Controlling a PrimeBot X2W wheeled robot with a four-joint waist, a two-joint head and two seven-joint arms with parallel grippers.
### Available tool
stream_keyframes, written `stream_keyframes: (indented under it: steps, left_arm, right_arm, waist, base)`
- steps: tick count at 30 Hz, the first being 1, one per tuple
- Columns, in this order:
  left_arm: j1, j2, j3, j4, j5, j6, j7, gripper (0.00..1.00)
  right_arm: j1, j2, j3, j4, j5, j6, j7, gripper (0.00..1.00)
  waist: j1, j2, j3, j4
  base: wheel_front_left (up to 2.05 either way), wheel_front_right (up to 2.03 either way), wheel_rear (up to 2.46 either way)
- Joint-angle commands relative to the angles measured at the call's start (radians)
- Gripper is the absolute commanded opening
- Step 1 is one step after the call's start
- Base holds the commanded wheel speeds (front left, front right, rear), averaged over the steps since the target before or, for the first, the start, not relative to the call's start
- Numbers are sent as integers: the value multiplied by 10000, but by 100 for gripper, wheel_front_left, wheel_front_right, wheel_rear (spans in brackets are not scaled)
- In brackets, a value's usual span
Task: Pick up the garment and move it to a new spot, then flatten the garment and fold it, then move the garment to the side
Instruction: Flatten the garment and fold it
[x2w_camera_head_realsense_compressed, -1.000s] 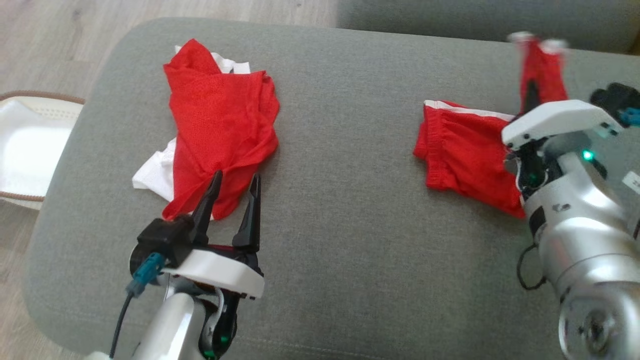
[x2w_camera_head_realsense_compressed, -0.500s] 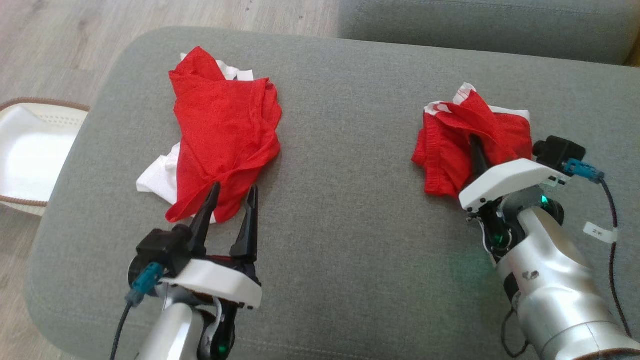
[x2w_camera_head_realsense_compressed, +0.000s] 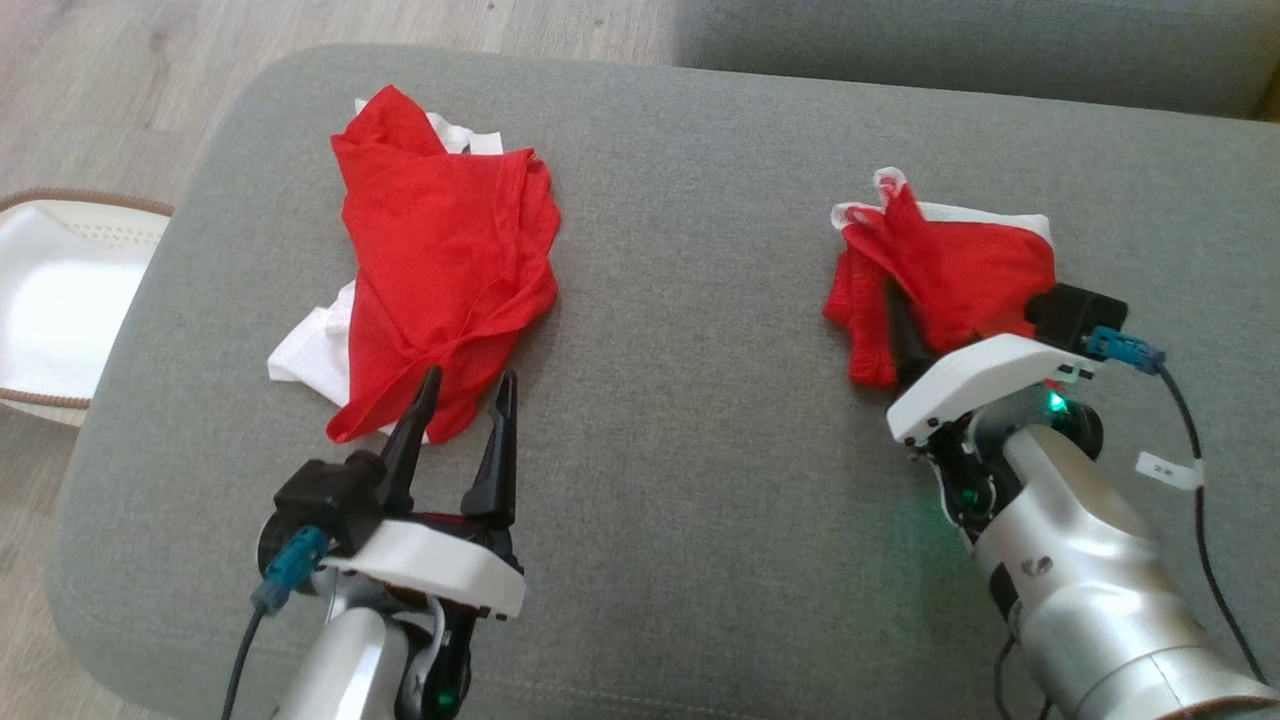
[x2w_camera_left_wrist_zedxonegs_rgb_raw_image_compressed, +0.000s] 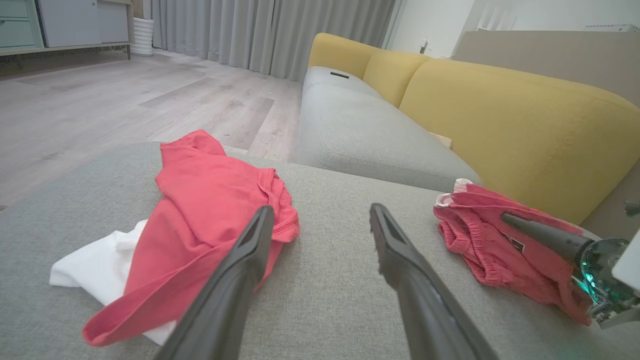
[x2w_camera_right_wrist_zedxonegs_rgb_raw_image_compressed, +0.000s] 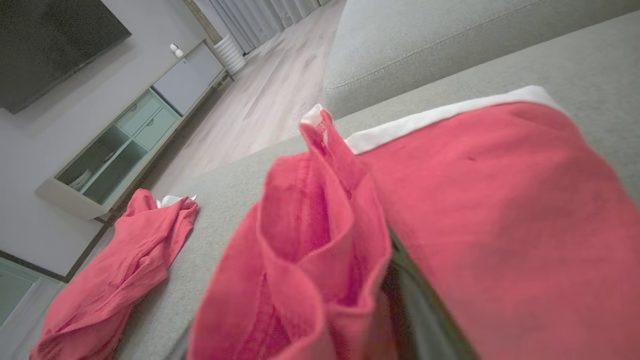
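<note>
**Head view.** One grey cushion (x2w_camera_head_realsense_compressed: 700, 450) carries two garments. A red and white shirt (x2w_camera_head_realsense_compressed: 440, 260) lies crumpled at upper left, near the cushion's rounded corner. The red shorts (x2w_camera_head_realsense_compressed: 950, 270), white-trimmed and bunched, lie at right of centre, well apart from the shirt. Bare fabric runs between them and across the whole lower middle of the frame. There are two grippers. The left gripper (x2w_camera_head_realsense_compressed: 468, 378), at lower left, has its fingers spread wide and empty, with the tips just at the shirt's lower hem. The right gripper (x2w_camera_head_realsense_compressed: 905, 335), at lower right, shows one dark finger against the shorts' near side; whether it grips cannot be told. One white basket (x2w_camera_head_realsense_compressed: 100, 235) stands on the floor at the left edge. A second grey cushion (x2w_camera_head_realsense_compressed: 950, 40) borders the top.

**Left wrist view.** Two spread fingers frame bare cushion, with the shirt (x2w_camera_left_wrist_zedxonegs_rgb_raw_image_compressed: 210, 200) at left and the shorts (x2w_camera_left_wrist_zedxonegs_rgb_raw_image_compressed: 480, 235) at right. Three yellow back cushions (x2w_camera_left_wrist_zedxonegs_rgb_raw_image_compressed: 500, 115) rise at upper right.

**Right wrist view.** The shorts (x2w_camera_right_wrist_zedxonegs_rgb_raw_image_compressed: 500, 210) are draped over the fingers (x2w_camera_right_wrist_zedxonegs_rgb_raw_image_compressed: 400, 280) in upright folds. The shirt (x2w_camera_right_wrist_zedxonegs_rgb_raw_image_compressed: 115, 270) is at lower left, near the cushion's edge.
</note>
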Motion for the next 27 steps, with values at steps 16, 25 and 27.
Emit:
stream_keyframes:
  steps: [16,25,27]
  left_arm:
    - [-267,58,369,-228,49,91,-78,100]
    - [-116,58,572,-353,34,84,-78,100]
    - [-113,58,604,-404,31,84,-78,100]
  right_arm:
    - [386,177,3265,-1184,2431,-9,781,100]
    - [157,174,3752,-1602,2722,-9,-22,100]
    - [53,145,3677,-1491,2488,-9,-331,100]
  waist:
    - [0,-1,-279,-270]
    - [0,-1,-599,-1006]
    - [0,-1,-629,-1124]
  base:
    - [0,0,0]
    - [0,0,0]
    - [0,0,0]
